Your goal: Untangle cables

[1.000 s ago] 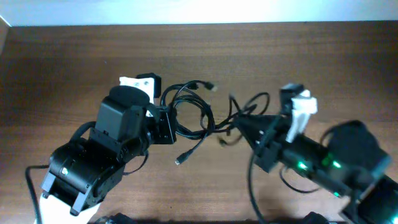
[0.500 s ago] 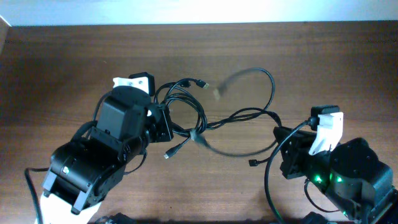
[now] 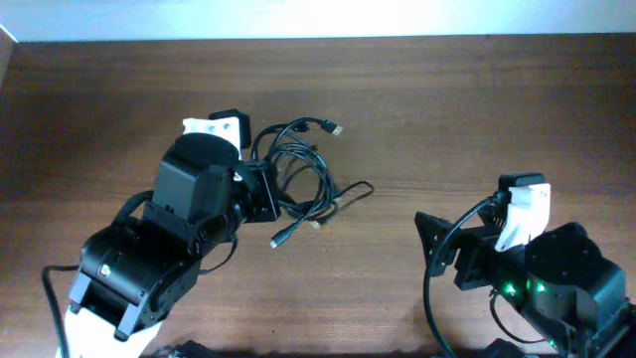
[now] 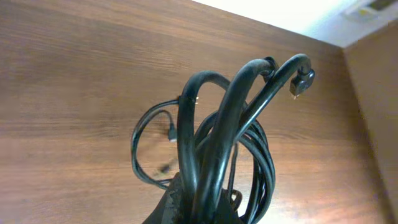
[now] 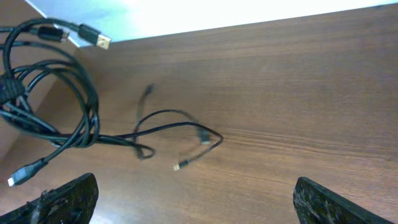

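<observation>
- The left gripper (image 3: pixel 268 195) was clamped on the cables (image 4: pixel 214 137), which hid its fingertips.
- The bundle sat left of centre, its loops reaching far and one tail trailing right.
- The right gripper (image 3: pixel 431 244) had its jaws apart, well right of the bundle.

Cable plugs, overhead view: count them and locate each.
4 plugs: one top right of the bundle, one below it, two blurred on the loose strand. Others may be hidden.

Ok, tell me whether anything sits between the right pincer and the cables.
Nothing visible does. Only bare table lies between the open right pincer and the nearest loose end of the cables. The left pincer grips them from the far side.
</observation>
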`<state>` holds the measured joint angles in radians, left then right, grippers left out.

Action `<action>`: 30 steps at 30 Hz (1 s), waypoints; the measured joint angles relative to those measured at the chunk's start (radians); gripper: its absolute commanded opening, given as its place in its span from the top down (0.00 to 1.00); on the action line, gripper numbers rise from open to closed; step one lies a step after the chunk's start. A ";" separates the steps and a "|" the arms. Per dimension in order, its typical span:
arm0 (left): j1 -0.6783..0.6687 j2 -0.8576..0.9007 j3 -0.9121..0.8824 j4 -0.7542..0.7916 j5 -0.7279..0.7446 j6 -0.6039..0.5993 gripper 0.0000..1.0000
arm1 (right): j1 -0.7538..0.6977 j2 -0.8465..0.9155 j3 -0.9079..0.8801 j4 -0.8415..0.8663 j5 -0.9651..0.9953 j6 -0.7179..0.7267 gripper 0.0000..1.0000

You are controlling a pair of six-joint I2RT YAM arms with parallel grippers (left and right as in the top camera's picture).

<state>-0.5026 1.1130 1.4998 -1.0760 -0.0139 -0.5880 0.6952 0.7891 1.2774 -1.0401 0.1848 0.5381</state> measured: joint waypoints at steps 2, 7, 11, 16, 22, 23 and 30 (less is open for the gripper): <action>0.000 0.000 0.000 0.034 0.061 0.000 1.00 | 0.000 0.027 0.000 0.000 -0.042 0.001 0.01; 0.000 0.000 0.000 0.069 0.182 0.024 1.00 | 0.000 0.118 0.000 0.064 -0.164 -0.035 0.01; 0.000 0.003 0.000 0.071 0.220 0.047 1.00 | 0.000 0.163 0.000 0.167 -0.335 -0.122 0.01; 0.001 0.004 0.000 0.125 0.356 0.132 1.00 | 0.000 0.245 0.000 0.256 -0.499 -0.170 0.50; 0.006 0.004 0.000 0.127 0.369 0.185 0.80 | -0.002 0.261 0.000 0.260 -0.524 -0.171 0.96; 0.006 0.004 0.000 0.127 0.367 0.185 0.51 | -0.002 0.261 0.000 0.259 -0.524 -0.172 0.96; 0.004 0.003 0.001 -0.005 0.077 0.104 0.01 | -0.002 0.211 0.000 0.181 -0.500 -0.182 0.96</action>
<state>-0.4984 1.1164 1.5005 -1.0809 0.0631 -0.4843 0.6937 0.9997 1.2770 -0.8589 -0.3149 0.3565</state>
